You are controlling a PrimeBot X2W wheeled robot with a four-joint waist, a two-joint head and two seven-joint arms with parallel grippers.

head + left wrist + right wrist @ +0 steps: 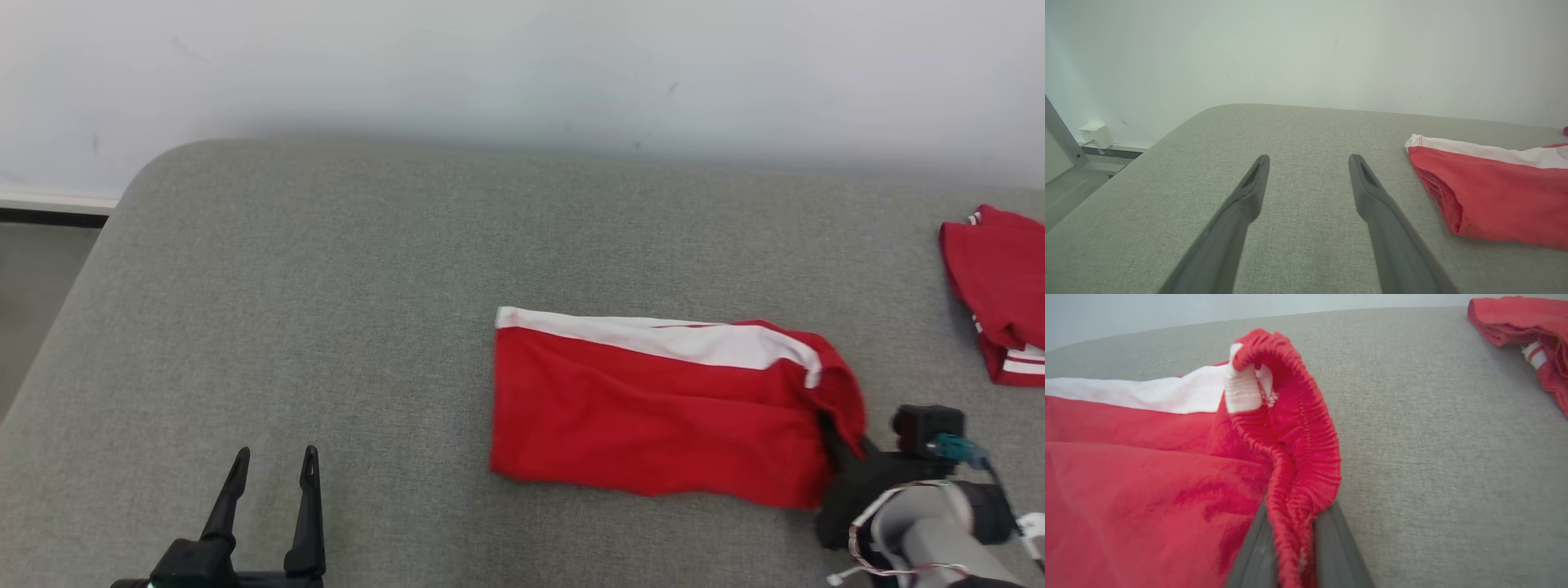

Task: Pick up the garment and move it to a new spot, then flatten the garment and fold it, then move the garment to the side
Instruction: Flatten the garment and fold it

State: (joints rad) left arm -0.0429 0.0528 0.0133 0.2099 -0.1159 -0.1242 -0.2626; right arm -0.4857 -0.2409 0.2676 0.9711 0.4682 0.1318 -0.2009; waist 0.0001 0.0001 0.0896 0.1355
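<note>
The right pincer [1296,516] is closed narrow on the gathered elastic waistband [1306,457] of the red garment [1147,477], and the band stands up between its two dark fingers. In the head view that pincer [831,431] reaches in from the lower right. Its fingers point up and to the left under the garment's lifted right edge, and the pale forearm [931,523] slants back toward the picture's corner. The garment [653,408] has a white stripe [653,335] along its far side. Apart from the lifted edge it lies flat on the grey tabletop [326,286], right of centre. The left pincer [276,457] hovers at the lower left, jaws wide and holding nothing. Its fingers point away from the robot, well apart from the garment. A second red garment [1000,286] lies folded at the right edge of the head view.
</note>
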